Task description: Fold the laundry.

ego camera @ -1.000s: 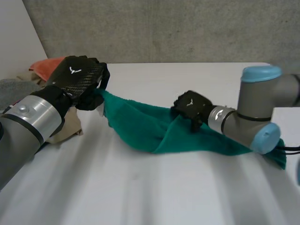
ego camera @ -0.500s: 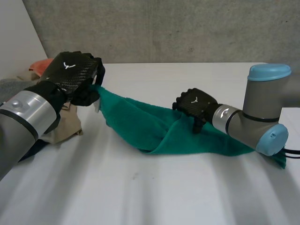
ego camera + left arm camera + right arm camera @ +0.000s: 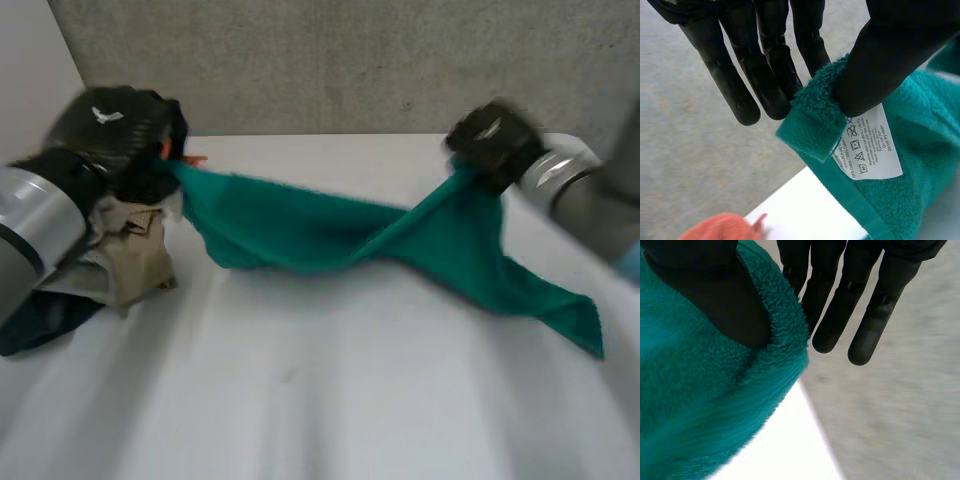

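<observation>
A teal green towel (image 3: 330, 232) hangs stretched between my two hands above the white table (image 3: 330, 400). My left hand (image 3: 120, 135) pinches one corner of it, the one with a white care label (image 3: 870, 145), between thumb and straight fingers (image 3: 765, 75). My right hand (image 3: 497, 145) is raised at the far right and pinches the towel's edge (image 3: 765, 350) between thumb and fingers (image 3: 840, 305). The towel twists in the middle, and its free end (image 3: 570, 315) trails down onto the table at the right.
A heap of other laundry lies at the table's left edge: a beige cloth (image 3: 135, 260), a dark cloth (image 3: 40, 315) and an orange cloth (image 3: 720, 227) behind my left hand. A grey wall (image 3: 350, 60) runs behind the table.
My right hand has closed on the towel's edge and lifted it up and to the right. My left hand has pulled its corner further left and up, stretching the towel.
</observation>
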You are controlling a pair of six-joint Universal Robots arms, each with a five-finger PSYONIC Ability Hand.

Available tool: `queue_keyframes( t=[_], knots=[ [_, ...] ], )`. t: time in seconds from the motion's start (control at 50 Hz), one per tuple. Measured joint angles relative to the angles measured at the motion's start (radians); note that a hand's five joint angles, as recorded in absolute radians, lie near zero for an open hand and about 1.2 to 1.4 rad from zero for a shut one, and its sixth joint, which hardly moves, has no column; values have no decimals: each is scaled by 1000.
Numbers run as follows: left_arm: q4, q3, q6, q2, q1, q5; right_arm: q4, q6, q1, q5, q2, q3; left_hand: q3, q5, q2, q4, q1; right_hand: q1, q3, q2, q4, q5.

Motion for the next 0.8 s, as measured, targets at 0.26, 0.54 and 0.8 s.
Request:
queue_keyframes(
  t=[0.26,0.54,0.8],
  knots=[
    [-285,179,6,128,75,-3,245,-129,-258,-35,-454,100,0,0,0,0,0,0,0,0,1,0],
    [-380,287,110,-234,16,-37,245,-258,-176,29,-244,138,0,0,0,3,0,0,4,0,1,10],
    [216,684,41,-440,5,-59,-474,21,-64,278,-35,-164,0,0,0,4,0,0,6,0,2,10]
  ],
)
